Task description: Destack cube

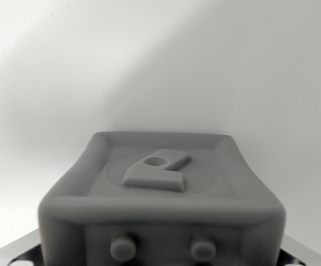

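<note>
A grey cube point(161, 188) fills the lower middle of the wrist view, very close to the camera. Its top face has a raised rim and a round recess holding an embossed shape with a hole. Two small studs show on its near side. My gripper point(160, 259) sits around the cube. Only slivers of its silver and black fingers point(17, 252) show, at the bottom corners, pressed against the cube's left and right sides. The fingertips are hidden by the cube. Any cube beneath it is hidden too.
A plain white surface point(160, 66) spreads behind and around the cube, with a soft shadow across its right half.
</note>
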You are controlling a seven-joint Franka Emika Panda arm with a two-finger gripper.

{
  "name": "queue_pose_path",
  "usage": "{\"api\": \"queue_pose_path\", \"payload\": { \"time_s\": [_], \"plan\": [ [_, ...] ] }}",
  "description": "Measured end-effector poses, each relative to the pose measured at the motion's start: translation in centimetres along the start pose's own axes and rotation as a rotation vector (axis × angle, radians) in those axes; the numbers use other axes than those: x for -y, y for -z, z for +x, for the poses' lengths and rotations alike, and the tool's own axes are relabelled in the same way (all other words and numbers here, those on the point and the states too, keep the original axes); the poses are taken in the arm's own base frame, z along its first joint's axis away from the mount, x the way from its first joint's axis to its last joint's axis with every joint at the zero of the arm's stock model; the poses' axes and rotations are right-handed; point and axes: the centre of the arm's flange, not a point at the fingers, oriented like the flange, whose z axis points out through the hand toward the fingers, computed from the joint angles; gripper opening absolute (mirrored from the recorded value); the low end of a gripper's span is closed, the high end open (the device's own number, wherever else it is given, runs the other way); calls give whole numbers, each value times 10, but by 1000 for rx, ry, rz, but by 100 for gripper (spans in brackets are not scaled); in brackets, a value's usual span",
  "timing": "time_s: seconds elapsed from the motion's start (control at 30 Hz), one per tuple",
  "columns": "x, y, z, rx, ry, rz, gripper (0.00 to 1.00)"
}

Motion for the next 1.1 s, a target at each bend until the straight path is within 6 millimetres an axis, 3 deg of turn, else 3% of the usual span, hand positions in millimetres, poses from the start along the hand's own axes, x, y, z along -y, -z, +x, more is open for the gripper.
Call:
{"api": "queue_pose_path", "payload": {
  "time_s": [0.03,1.1],
  "plan": [
    [0,0,0,0,0,0,100],
    [0,0,0,0,0,1,100]
  ]
}}
